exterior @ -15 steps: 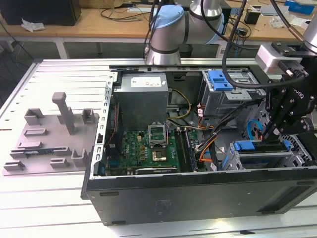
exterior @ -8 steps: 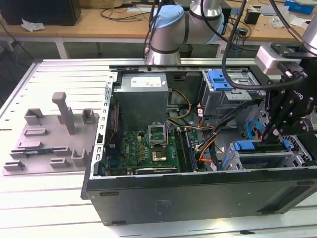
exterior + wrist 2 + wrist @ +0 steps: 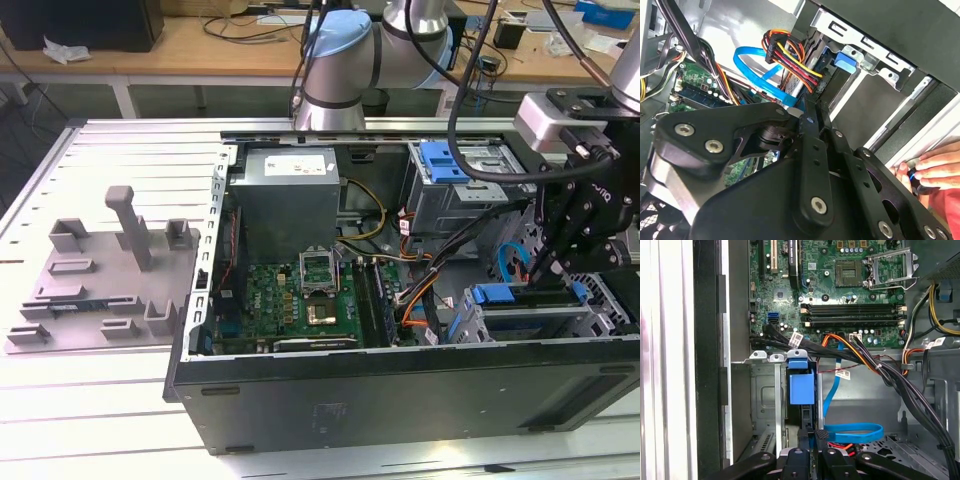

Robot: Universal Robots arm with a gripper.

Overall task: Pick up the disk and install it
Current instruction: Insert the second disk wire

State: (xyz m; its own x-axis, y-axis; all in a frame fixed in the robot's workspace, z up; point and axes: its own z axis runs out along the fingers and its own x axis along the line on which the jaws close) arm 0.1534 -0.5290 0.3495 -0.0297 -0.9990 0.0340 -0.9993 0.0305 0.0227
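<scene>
Black end effector (image 3: 810, 437) fingers pinch the blue-framed disk (image 3: 802, 385), standing in its bay.

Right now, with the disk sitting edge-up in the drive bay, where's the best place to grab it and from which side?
Take the disk by its blue carrier's exposed narrow edge, coming in from the case's open side. It seems to stand on edge between the metal bay walls, so its broad faces look shut in.

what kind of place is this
Probably a robotics lab or workshop bench: an open computer case lies on a slatted metal table, a robot arm reaches over it, and a cluttered wooden desk stands behind.
</scene>
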